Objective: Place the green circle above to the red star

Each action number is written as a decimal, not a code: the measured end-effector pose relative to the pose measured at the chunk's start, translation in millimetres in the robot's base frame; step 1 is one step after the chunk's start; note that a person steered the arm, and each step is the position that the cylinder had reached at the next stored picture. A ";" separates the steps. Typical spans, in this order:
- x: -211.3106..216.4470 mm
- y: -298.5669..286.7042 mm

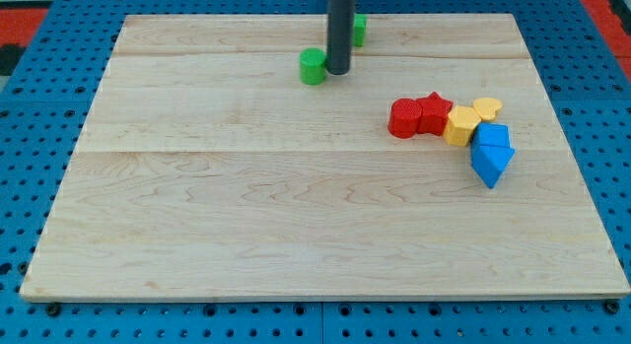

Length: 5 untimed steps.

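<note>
No claw here: my tip (338,71) touches the green circle (313,65), far from the red star (435,111).

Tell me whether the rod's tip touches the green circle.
Touching, it seems: the camera view shows my tip against the green circle's right side, no gap visible.

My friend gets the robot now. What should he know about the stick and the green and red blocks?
My tip sits at the view's top, touching the right side of the green circle. The red star lies at the view's right in a cluster, beside a red block. Another green block is partly hidden behind the rod. Done: nothing yet. Left: push the green circle rightward until it sits above the red star.
</note>
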State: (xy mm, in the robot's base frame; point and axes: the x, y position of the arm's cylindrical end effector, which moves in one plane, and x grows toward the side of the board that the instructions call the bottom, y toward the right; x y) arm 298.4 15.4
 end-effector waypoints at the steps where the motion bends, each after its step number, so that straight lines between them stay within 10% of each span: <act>1: -46.1 -3.0; 5: -23.8 -92.5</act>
State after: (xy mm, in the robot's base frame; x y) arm 274.7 -77.1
